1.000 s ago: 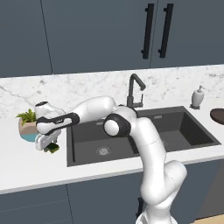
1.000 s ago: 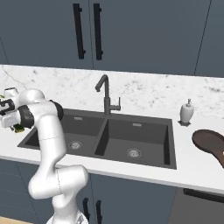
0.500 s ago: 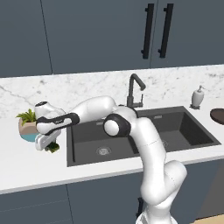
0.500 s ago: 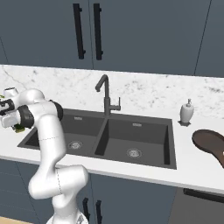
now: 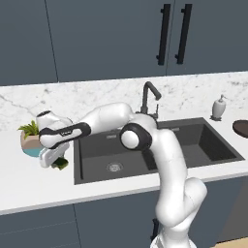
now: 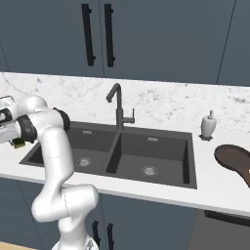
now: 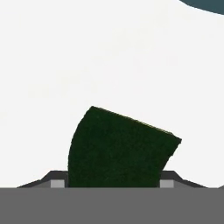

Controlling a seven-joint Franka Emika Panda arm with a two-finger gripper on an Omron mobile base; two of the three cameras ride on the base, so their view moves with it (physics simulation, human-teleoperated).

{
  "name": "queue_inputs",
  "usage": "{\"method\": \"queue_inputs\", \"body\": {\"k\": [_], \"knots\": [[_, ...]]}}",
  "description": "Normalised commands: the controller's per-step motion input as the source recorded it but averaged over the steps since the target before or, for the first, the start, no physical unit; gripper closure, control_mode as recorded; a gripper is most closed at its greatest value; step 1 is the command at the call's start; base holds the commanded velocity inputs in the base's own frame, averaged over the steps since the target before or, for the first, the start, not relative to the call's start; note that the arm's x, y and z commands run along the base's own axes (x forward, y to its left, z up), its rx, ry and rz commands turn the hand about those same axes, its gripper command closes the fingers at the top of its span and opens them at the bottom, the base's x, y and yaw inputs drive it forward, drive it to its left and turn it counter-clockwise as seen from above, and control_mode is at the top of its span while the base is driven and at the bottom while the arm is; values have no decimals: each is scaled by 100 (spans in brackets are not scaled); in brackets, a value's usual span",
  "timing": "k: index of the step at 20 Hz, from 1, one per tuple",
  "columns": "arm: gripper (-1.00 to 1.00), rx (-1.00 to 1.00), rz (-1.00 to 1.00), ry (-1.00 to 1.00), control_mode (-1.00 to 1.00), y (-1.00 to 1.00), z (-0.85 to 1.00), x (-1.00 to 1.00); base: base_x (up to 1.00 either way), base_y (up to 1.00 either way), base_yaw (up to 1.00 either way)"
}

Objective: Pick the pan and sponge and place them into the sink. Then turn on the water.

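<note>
We see the small rectangular dark-green-topped sponge pinched between the jaws of the two-finger gripper, low over the white marble counter. We judge it light, soft and compressible, best taken across its short sides. Beside the jaws lies the dark grey double-basin sink.

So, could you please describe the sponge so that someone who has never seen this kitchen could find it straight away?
Start at the dark grey double-basin sink set in the white marbled counter and move to the counter on its left side. There the white arm's gripper is down on a small dark green rectangular sponge. The small potted green plant just behind it is leafy; the sponge is a flat block.
</note>
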Motion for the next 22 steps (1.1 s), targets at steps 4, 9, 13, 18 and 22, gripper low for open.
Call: {"method": "queue_inputs", "body": {"k": [4, 9, 13, 18, 22], "knots": [[100, 6, 0, -10, -100, -54, 54, -100, 0, 0, 0], [100, 6, 0, -7, -100, -81, 38, -79, 0, 0, 0], [100, 5, 0, -2, -100, -77, 42, -69, 0, 0, 0], [100, 2, -3, 0, -100, -83, 57, -50, 0, 0, 0], [100, 0, -6, 12, -100, -79, 72, -4, 0, 0, 0]]}}
